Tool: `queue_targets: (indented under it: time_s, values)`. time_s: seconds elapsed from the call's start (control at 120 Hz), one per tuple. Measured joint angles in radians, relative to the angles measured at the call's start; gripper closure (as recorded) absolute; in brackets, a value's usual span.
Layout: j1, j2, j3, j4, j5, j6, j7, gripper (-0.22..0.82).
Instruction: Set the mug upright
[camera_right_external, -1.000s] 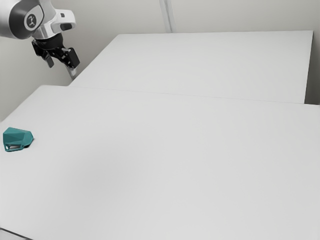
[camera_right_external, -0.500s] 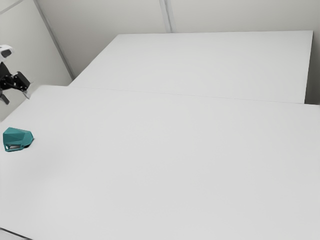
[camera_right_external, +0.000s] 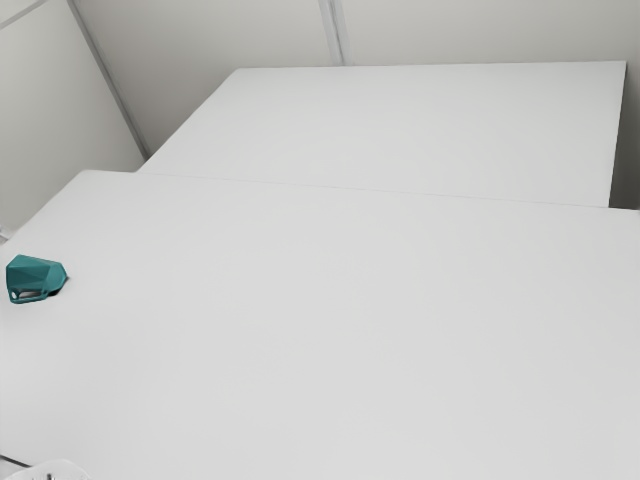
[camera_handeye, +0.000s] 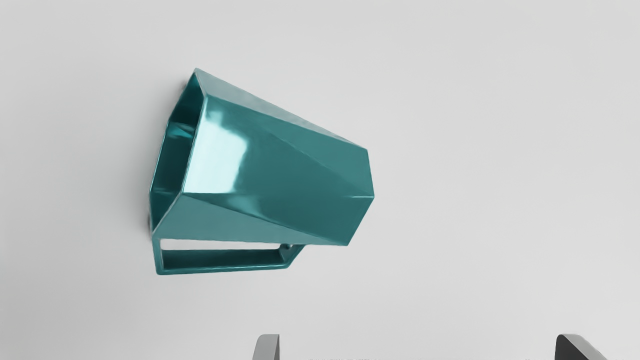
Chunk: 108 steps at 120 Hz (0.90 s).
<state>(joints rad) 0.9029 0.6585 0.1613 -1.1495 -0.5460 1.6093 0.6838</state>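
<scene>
Up closest, here's the gripper (camera_handeye: 422, 347), fingers spread wide, nothing between them, and just beyond is the teal mug (camera_handeye: 265, 175), down on its side on the white table (camera_right_external: 350, 350), handle (camera_handeye: 225, 260) on the side facing the fingers. So it looks like we're at the approach, with the grasp to come: line those open fingers up across the body, close, lift, then tip the mouth (camera_handeye: 172, 170) skyward and stand it on its base. Hard to make out, nearest first: the white shape (camera_right_external: 48, 471) cut off at the exterior view's bottom edge, can't name it; then the fingers, cropped below their tips in the wrist view; then the mug's underside, hidden against the tabletop, and its inner floor, lost inside.
</scene>
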Motion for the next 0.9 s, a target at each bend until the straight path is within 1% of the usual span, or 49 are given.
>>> queue_targets:
  time_s: [0.125, 0.342, 0.625, 0.9]
  values:
    - [0.053, 0.098, 0.000, 0.097, -0.079, -0.042, 0.108, 0.00]
    - [0.094, 0.237, -0.002, 0.203, -0.220, -0.061, 0.265, 0.00]
    - [0.122, 0.309, -0.008, 0.253, -0.319, -0.031, 0.410, 0.00]
    - [0.122, 0.347, -0.041, 0.253, -0.401, 0.027, 0.497, 0.00]
